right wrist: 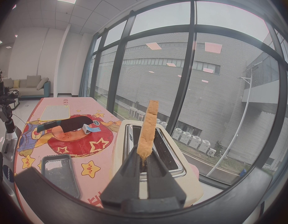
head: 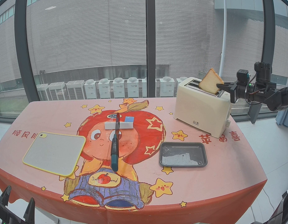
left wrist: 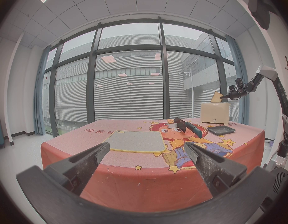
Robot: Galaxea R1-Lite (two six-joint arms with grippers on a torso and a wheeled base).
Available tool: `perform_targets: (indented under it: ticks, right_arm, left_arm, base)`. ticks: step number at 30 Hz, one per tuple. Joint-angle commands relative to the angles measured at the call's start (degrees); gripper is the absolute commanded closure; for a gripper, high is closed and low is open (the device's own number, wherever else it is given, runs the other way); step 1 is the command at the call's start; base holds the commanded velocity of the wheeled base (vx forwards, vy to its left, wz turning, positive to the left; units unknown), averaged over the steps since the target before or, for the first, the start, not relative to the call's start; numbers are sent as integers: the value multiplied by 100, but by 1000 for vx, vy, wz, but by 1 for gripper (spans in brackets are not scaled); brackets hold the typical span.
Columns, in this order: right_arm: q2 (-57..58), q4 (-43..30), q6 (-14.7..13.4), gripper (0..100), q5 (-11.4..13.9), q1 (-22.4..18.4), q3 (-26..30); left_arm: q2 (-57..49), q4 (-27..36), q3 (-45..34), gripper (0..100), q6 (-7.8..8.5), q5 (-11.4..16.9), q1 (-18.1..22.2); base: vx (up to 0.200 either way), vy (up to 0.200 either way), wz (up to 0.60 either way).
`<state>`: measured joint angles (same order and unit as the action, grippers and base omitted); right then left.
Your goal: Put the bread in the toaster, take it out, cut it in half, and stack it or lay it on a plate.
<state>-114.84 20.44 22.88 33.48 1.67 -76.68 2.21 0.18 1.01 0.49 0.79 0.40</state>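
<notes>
A slice of bread [head: 210, 81] [right wrist: 148, 128] stands on edge over the slots of the cream toaster [head: 202, 107] [right wrist: 156, 159] at the table's back right. My right gripper [head: 221, 86] [right wrist: 143, 159] is shut on the slice's corner, just above the toaster's top. It also appears far off with the bread [left wrist: 216, 97] in the left wrist view. A knife [head: 114, 145] with a teal handle leans on a white rest mid-table. The dark plate [head: 183, 154] lies in front of the toaster. The cutting board [head: 54, 153] lies at the left. My left gripper [left wrist: 147, 159] is open, off the table's near left edge.
The table [head: 212, 184] has a pink cartoon cloth. Large windows stand right behind it. The toaster sits close to the back right corner, with the table edge just beyond it.
</notes>
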Motion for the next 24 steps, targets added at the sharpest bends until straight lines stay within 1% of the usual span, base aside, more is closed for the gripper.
perform_targets:
  ticks: [1, 24]
  right_arm:
    - [-21, 3, 6, 100, 1, 9, -5]
    - [-39, 3, 15, 100, -8, 79, 4]
  left_arm:
    - [8, -1, -101, 0, -5, 0, 4]
    - [8, -1, -101, 0, 4, 0, 4]
  base:
    - [0, 0, 0]
    - [0, 0, 0]
